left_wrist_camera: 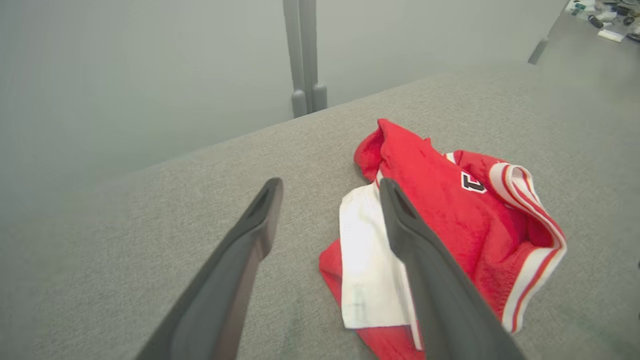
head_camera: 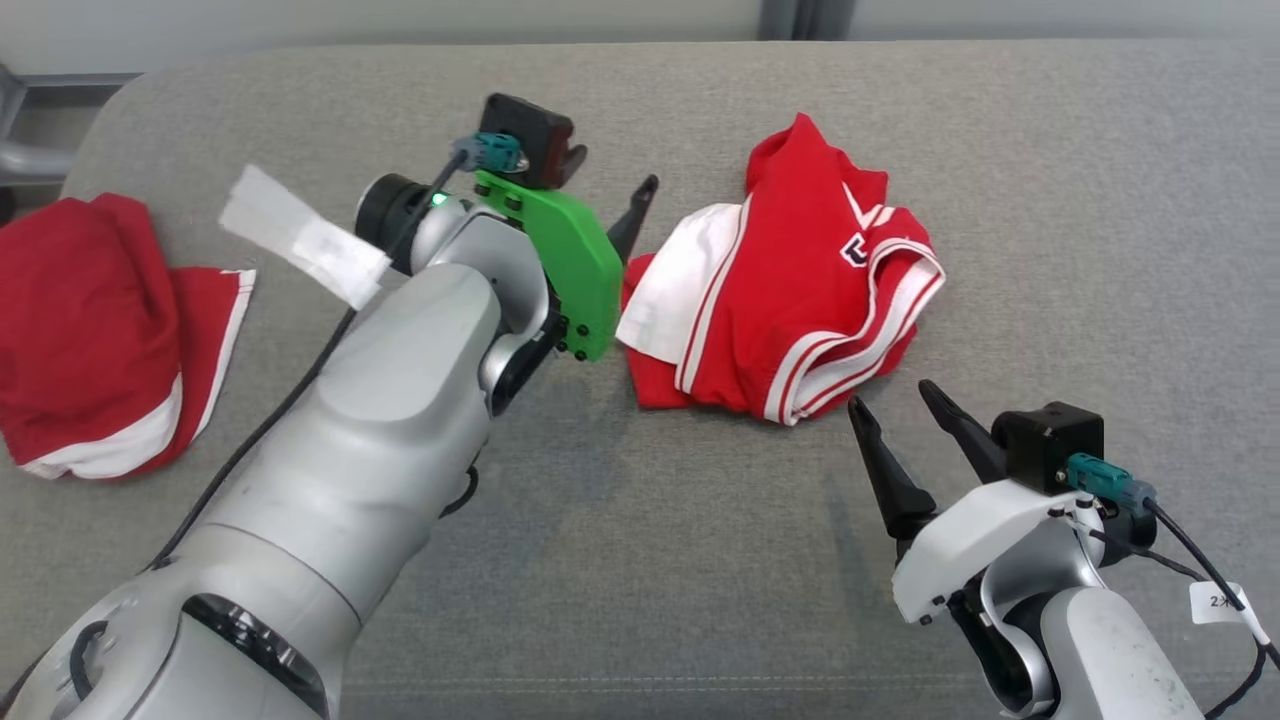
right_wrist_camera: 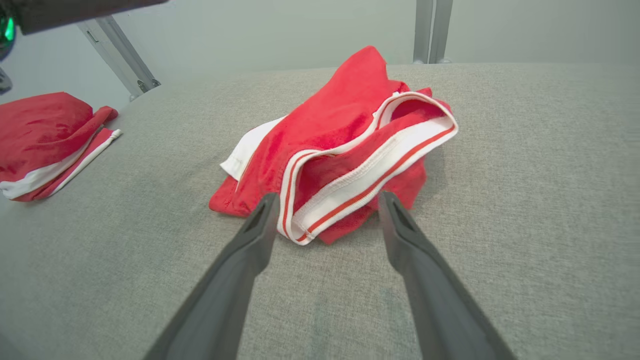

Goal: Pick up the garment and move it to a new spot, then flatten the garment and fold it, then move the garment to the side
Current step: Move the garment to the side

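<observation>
Left gripper (left_wrist_camera: 330, 187) hangs released, jaws wide, just beside the crumpled red garment (head_camera: 790, 290) at the middle of the worktop (head_camera: 1100, 200). Further right, the right gripper (head_camera: 890, 397), also released, faces its striped hem (right_wrist_camera: 370, 175). Pinching 2 separate edges and lifting together probably works best.

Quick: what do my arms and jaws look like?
Both arms are silver-grey with long dark jaws, black wrist cameras and teal cable plugs. The left gripper has a green bracket and white tape tag; the right gripper a white bracket and label.

The white cable tag (head_camera: 1222, 602) reads "2" plus an unclear character.
</observation>
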You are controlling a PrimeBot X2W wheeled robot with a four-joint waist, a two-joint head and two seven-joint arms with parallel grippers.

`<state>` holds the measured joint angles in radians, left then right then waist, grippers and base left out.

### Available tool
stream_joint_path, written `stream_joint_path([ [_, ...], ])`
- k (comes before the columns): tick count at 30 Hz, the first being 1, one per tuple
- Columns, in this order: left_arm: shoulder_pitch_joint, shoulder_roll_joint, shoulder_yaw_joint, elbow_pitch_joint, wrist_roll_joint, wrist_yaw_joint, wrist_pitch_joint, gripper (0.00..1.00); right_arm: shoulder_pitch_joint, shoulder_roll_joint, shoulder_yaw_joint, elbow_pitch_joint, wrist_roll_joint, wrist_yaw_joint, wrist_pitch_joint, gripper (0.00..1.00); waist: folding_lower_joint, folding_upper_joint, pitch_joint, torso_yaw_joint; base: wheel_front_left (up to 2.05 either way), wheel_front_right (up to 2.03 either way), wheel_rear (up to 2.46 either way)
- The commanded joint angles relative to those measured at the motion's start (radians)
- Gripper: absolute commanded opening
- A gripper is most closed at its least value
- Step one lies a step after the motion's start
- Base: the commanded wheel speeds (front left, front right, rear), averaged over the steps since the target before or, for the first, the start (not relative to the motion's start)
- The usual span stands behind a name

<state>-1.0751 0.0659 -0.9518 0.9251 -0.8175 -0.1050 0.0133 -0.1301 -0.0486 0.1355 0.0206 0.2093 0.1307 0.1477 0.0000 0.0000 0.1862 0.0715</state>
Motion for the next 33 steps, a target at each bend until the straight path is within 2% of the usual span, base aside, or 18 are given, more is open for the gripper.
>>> stream_joint_path([
  [1, 0.014, -0.004, -0.009, -0.007, 0.0, -0.001, 0.01, 1.0, -0.013, -0.004, -0.004, -0.002, 0.003, 0.0, -0.007, 1.0, 0.0, 0.0, 0.015, -0.051, 0.0, 0.0, 0.0],
  [5, 0.039, -0.011, -0.063, -0.069, -0.023, -0.007, 0.121, 1.0, -0.018, -0.003, 0.0, 0.011, 0.023, 0.0, -0.02, 1.0, 0.0, 0.0, 0.036, -0.102, 0.0, 0.0, 0.0],
  [11, 0.064, -0.013, -0.116, -0.147, -0.027, 0.005, 0.207, 1.0, -0.024, -0.003, -0.009, 0.032, 0.04, 0.0, -0.043, 1.0, 0.0, 0.0, 0.053, -0.147, 0.0, 0.0, 0.0],
  [18, 0.098, -0.011, -0.161, -0.203, -0.014, 0.037, 0.252, 1.0, -0.041, -0.003, -0.007, 0.052, 0.053, 0.0, -0.061, 1.0, 0.0, 0.0, 0.058, -0.179, 0.0, 0.0, 0.0],
  [24, 0.11, 0.011, -0.163, -0.214, -0.01, 0.067, 0.25, 1.0, -0.044, -0.003, 0.005, 0.068, 0.067, 0.0, -0.077, 1.0, 0.0, 0.0, 0.06, -0.196, 0.0, 0.0, 0.0],
  [25, 0.11, 0.013, -0.161, -0.214, -0.01, 0.071, 0.246, 0.86, -0.045, -0.003, 0.006, 0.071, 0.068, 0.0, -0.08, 1.0, 0.0, 0.0, 0.061, -0.198, 0.0, 0.0, 0.0],
  [26, 0.111, 0.016, -0.161, -0.214, -0.01, 0.074, 0.245, 0.47, -0.046, -0.003, 0.006, 0.073, 0.068, 0.0, -0.081, 1.0, 0.0, 0.0, 0.061, -0.199, 0.0, 0.0, 0.0],
  [28, 0.113, 0.022, -0.161, -0.212, -0.012, 0.079, 0.249, 0.02, -0.048, -0.003, 0.006, 0.078, 0.068, 0.0, -0.083, 1.0, 0.0, 0.0, 0.061, -0.199, 0.0, 0.0, 0.0],
  [33, 0.125, 0.031, -0.165, -0.213, -0.027, 0.069, 0.268, 0.0, -0.05, -0.003, 0.004, 0.085, 0.071, 0.0, -0.088, 1.0, 0.0, 0.0, 0.058, -0.195, 0.0, 0.0, 0.0],
])
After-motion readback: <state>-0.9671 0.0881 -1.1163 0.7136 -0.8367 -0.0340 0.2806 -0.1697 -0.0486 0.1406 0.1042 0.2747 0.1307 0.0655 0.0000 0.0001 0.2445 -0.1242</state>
